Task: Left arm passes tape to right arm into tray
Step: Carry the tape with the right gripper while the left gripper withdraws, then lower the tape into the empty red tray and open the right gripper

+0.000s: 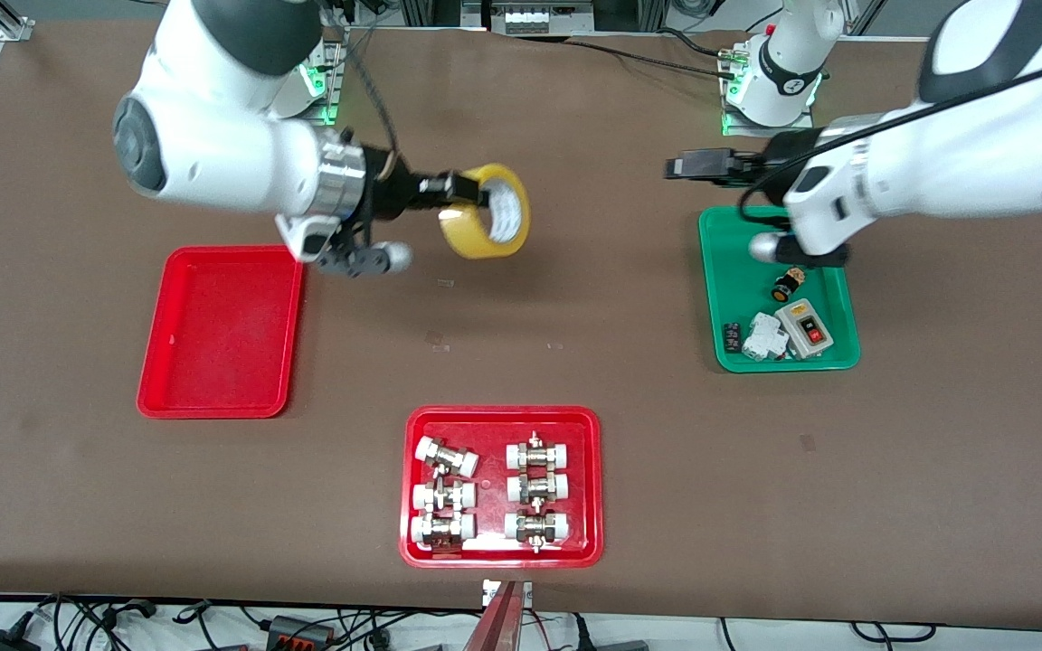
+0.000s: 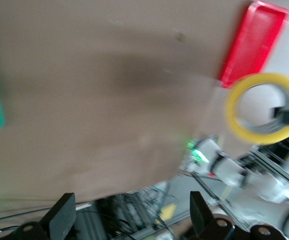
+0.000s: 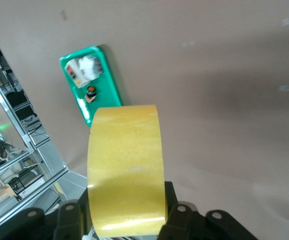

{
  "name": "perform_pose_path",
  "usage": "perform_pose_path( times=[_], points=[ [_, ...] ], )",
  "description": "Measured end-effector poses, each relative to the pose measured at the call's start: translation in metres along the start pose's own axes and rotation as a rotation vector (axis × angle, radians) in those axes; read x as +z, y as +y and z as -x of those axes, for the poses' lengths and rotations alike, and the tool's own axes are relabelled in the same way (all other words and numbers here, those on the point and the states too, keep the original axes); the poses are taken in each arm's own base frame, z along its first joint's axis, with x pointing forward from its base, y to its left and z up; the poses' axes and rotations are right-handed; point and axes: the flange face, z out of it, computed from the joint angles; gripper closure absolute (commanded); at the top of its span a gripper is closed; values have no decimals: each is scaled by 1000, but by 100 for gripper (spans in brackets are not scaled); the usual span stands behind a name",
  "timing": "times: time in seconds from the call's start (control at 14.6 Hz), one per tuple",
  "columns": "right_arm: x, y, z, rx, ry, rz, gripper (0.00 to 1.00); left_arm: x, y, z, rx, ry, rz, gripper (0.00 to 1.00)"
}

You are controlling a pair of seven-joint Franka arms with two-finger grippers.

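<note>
Right gripper hangs over bare table, fingers clamped on the tape; one finger is on one flat side face, the other on the opposite one. The roll is held in the air on edge, clear of the table. From the roll, the plain red tray lies at about 8 o'clock in the front view, toward the right arm's end of the table. The right wrist view shows the yellow band pinched between both pads, filling the gap.

Left gripper is over the table just off the green tray, at about 11 o'clock from it. Jaws stand wide apart with nothing between them; the fingers show bare in the left wrist view. This arm is moving.

Handover looks complete; the drop into the tray is not yet done.

Handling, judged: the roll is light and stiff, with a glossy, slick outer face. The flat side faces are the sound place to grip, as now. Released on edge it may roll, so lay it flat, low inside the rim.

The red tray of fittings sits at 6 o'clock from the tape, nearer the front camera.
</note>
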Motion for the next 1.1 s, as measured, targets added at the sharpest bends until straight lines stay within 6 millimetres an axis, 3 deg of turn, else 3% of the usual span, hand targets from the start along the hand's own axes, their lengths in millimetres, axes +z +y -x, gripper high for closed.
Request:
perform_pose_path(
  times=[0.27, 0.48, 0.62, 0.82, 0.96, 1.1],
  points=[
    [-37, 101, -70, 44, -29, -12, 77, -27, -26, 16, 33, 137, -260, 0],
    [-61, 216, -126, 35, -52, -25, 77, -60, -66, 13, 92, 184, -326, 0],
    [-67, 298, -154, 10, -82, -58, 77, -79, -98, 8, 108, 192, -313, 0],
    [-67, 400, -177, -16, -115, -134, 77, -85, -109, 7, 108, 198, -341, 0],
    [-65, 455, -183, -60, -118, -166, 77, -84, -106, 9, 113, 200, -351, 0],
    [-58, 498, -187, -99, -120, -194, 77, -87, -108, 10, 107, 207, -353, 0]
  ],
)
